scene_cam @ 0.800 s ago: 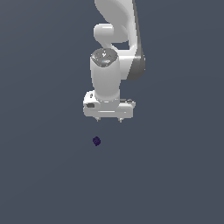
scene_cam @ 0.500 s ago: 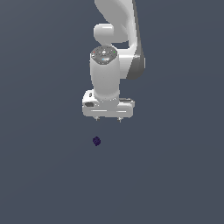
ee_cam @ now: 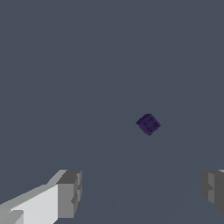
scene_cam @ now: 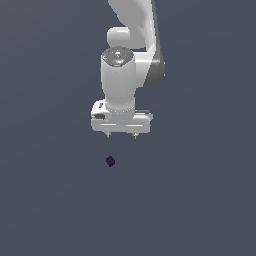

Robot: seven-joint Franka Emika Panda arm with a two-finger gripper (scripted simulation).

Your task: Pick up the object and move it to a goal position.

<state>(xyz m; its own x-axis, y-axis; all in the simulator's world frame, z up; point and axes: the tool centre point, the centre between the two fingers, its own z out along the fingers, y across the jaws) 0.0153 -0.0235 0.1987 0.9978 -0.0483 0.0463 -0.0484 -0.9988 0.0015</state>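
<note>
The object (scene_cam: 110, 161) is a tiny dark purple-navy lump lying on the flat grey floor. In the wrist view it (ee_cam: 148, 124) looks like a small blocky piece with dimples. My white gripper (scene_cam: 121, 135) points downward, above the object and a little toward the exterior view's right. It holds nothing. In the wrist view the gripper (ee_cam: 142, 192) has its two grey fingertips (ee_cam: 70, 192) set wide apart, and the object lies on the floor apart from them, not in the gap.
A plain dark grey floor (scene_cam: 200, 200) fills both views. The white arm (scene_cam: 132, 30) rises above the gripper out of the exterior view's top.
The gripper has shifted slightly toward the exterior view's left. The object has not moved.
</note>
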